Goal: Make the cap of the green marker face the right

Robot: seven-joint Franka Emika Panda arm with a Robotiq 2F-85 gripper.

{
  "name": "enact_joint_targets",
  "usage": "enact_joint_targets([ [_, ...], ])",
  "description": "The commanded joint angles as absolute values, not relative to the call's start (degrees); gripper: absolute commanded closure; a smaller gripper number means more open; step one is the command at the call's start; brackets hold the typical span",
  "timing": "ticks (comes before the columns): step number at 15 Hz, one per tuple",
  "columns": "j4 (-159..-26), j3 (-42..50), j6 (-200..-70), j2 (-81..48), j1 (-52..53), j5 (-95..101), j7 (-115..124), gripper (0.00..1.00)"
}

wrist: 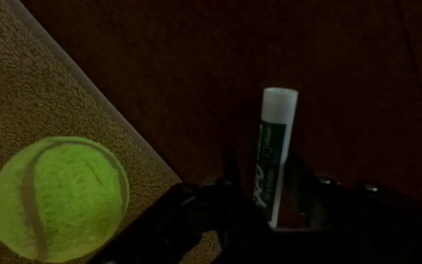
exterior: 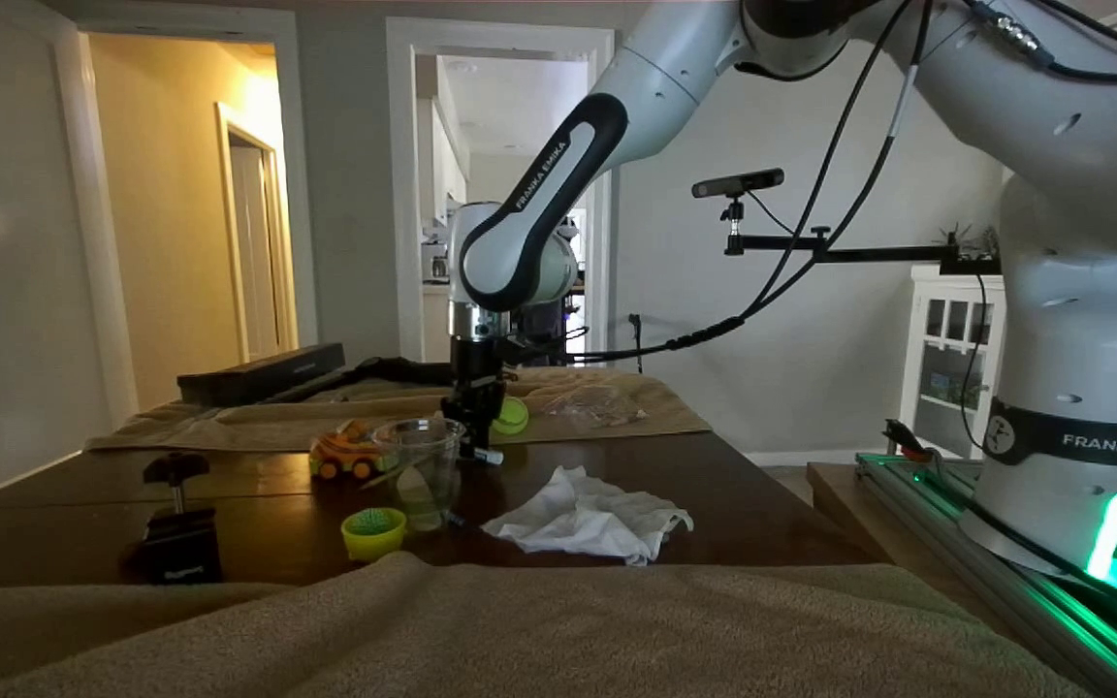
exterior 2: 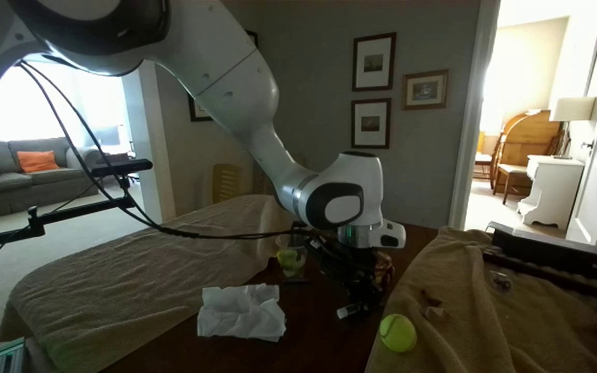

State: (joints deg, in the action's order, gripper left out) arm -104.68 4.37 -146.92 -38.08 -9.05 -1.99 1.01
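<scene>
Before you stood a dark, glossy wooden desk [exterior: 733,490] in a dim grey-walled room, partly covered with tan terry towels [exterior: 558,630]. The white cylindrical marker with a dark green label [wrist: 272,157] promised to handle as light, stiff and sturdy, though its smooth round barrel could easily have rolled or slipped; mid-barrel, clear of the cap, seemed your best hold. In the wrist view it lay between the black fingers [wrist: 299,178] of your end effector [wrist: 263,157], its plain white end [wrist: 280,106] sticking out beyond them, low by the desk in both exterior views. The fingers stood close about it, but in that darkness you could not tell whether they gripped it. Its other end was hidden, probably the cap.
</scene>
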Motion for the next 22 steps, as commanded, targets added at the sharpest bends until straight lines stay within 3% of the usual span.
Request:
enact_joint_targets([
  [1,-103.9,2.8,-147.4,-38.6,-10.3,-3.6,-1.5,0.92],
  [2,-104.3,3.6,-147.4,-38.4,-9.5,-3.1,0.2,1.00],
  [4,-105.6,2.8,-145.4,-36.7,-10.1,-5.2,1.4,0.95],
  [9,-111.1,1.9,-139.7,-31.3,-10.9,-13.6,5.9,0.95],
  [18,-123.1,3.8,-143.1,-21.2,-11.1,-25.3,14.1,0.95],
  [19,-118.5,4.5,-142.2,-25.1,-10.4,-22.6,13.3,0.80],
  [22,-121.0,4.6,-142.2,-23.2,-10.5,-23.5,13.4,0.80],
])
